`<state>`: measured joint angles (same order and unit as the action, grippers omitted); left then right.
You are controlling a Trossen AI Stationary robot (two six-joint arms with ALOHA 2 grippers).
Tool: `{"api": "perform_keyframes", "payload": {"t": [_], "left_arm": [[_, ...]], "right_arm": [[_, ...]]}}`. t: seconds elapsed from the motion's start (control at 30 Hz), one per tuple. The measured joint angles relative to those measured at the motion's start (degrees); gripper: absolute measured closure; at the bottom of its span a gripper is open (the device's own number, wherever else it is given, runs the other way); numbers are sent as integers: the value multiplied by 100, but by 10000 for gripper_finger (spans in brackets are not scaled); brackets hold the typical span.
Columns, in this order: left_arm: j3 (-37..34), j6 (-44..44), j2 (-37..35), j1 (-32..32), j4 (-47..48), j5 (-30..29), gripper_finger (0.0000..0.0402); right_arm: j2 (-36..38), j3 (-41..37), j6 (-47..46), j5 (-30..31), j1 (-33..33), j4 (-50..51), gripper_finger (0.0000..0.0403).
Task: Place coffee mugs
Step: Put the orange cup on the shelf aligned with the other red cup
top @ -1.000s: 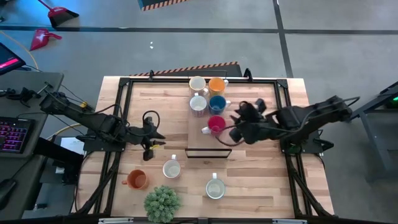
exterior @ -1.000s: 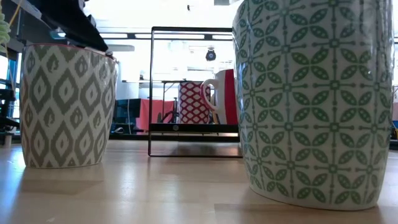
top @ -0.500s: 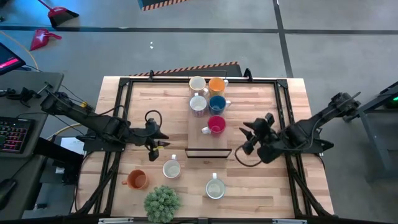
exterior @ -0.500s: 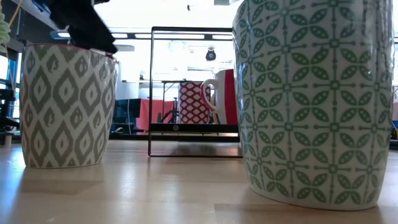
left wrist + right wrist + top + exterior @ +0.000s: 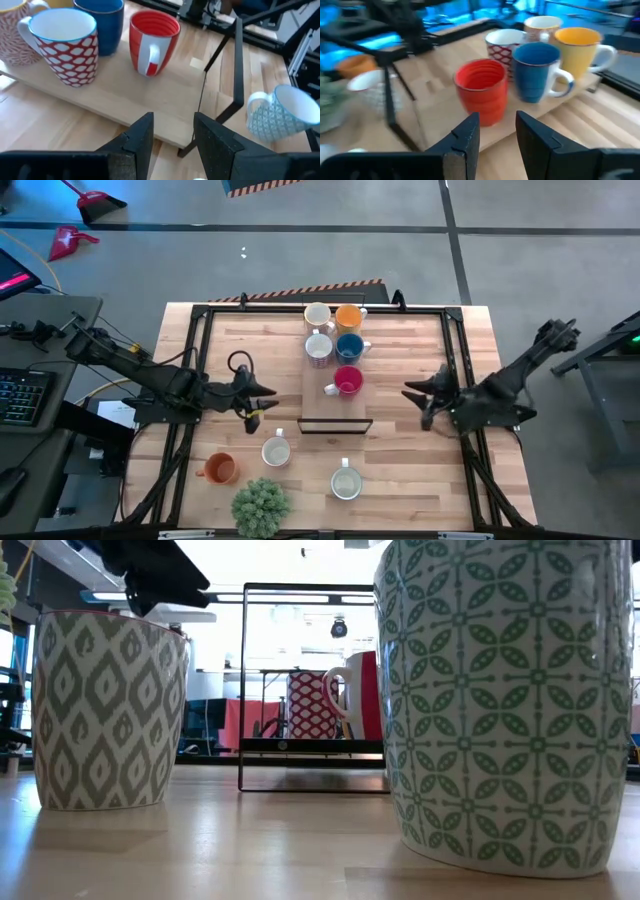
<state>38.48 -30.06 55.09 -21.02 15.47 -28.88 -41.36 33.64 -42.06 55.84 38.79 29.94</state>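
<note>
Five coffee mugs stand on a light wooden board (image 5: 335, 405) at the table's middle: cream (image 5: 318, 314), yellow-orange (image 5: 348, 317), red-patterned white (image 5: 318, 347), blue (image 5: 349, 347) and red (image 5: 347, 381). Two white patterned mugs (image 5: 276, 451) (image 5: 345, 483) and an orange mug (image 5: 220, 469) stand on the bare table nearer the front. My left gripper (image 5: 258, 402) hovers open left of the board, above the table; its wrist view shows an empty gap (image 5: 172, 145). My right gripper (image 5: 412, 402) hangs open right of the board, facing the red mug (image 5: 482, 90), with nothing between its fingers.
A thin black wire frame (image 5: 335, 425) stands at the board's near edge. A green spiky plant ball (image 5: 261, 506) sits at the front left beside the orange mug. Black rails run along the table's sides. Bare wood lies right of the board.
My right gripper has drawn back from beside the red mug toward the table's right edge, still open; the red mug stays where it stood. My left gripper has tipped a little in place above the left white mug.
</note>
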Motion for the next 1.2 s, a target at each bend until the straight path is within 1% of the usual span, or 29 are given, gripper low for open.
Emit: {"api": "perform_keyframes", "payload": {"t": [0.2,0.33,0.4,0.47,0.53,0.7,0.87,0.97,1.1,1.2], "left_arm": [[0,-34,0,0,-228,-151,270],[-2,-117,0,0,-223,-171,270],[-2,-123,0,0,-224,-143,270],[-2,-123,0,0,-224,-125,270],[-2,-125,0,0,-223,-82,270],[-2,-328,0,0,-165,324,270],[-9,-1102,134,0,350,1089,270],[15,-1506,280,-4,445,1605,270],[389,-1590,513,-4,725,2266,270],[835,-1614,700,-52,1530,2568,270]], "right_arm": [[1499,-606,1511,-888,-52,-1003,297],[2319,-1019,2559,-1512,-52,-1841,297],[2617,-1198,2769,-1719,-52,-2040,297],[2810,-1361,2746,-1842,-52,-2012,297],[2863,-1513,2594,-1810,-52,-1995,297],[2850,-1705,2401,-1507,-52,-1981,297],[2850,-1704,1829,-1196,-52,-2088,297],[2850,-1704,1654,-1077,-52,-2056,297],[2850,-1704,1656,-922,-52,-1989,297],[2850,-1704,1656,-886,-52,-1905,297]]}}
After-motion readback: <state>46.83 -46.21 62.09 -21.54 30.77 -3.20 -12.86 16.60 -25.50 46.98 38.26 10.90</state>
